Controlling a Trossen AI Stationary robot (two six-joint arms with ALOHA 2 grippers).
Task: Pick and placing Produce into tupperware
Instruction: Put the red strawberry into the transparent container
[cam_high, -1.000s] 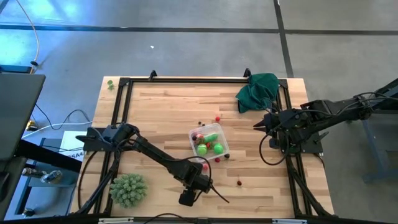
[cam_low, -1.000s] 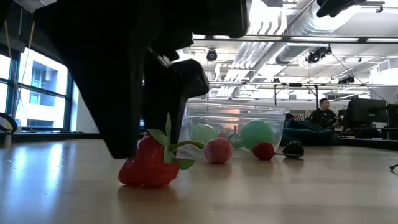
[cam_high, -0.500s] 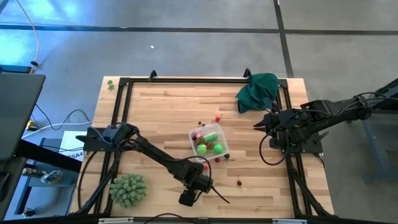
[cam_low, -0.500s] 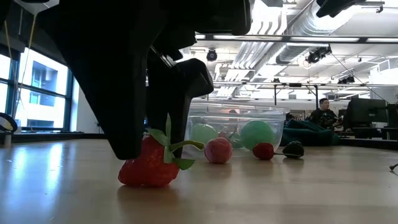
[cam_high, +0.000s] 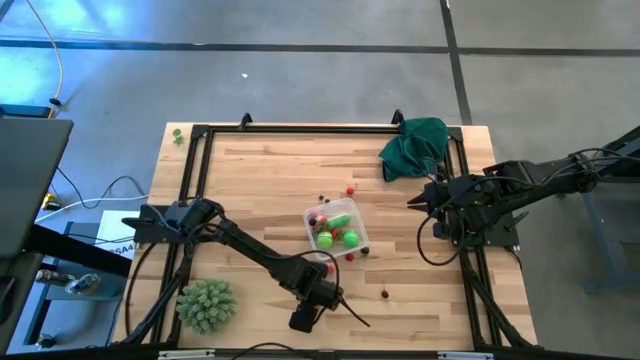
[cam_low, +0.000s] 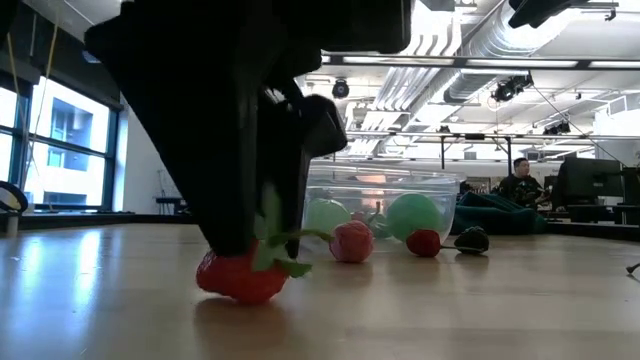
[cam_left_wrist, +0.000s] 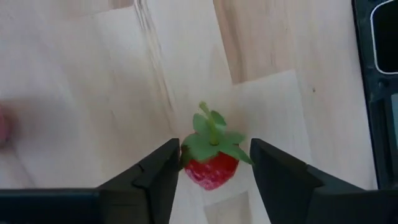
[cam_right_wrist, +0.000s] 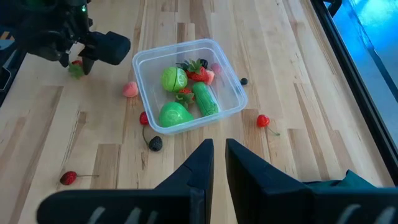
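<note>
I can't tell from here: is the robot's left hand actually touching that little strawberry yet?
Touching. In the left wrist view the left hand has one finger against the strawberry, with a sliver of wood before the other. The low view shows it wedged between them.

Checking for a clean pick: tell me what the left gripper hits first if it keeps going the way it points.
The left gripper points down at the table, and the strawberry sits directly between its fingers, so it is first in line. Past it there is only the wooden table. Whether the fingers touch the berry yet is unclear.
</note>
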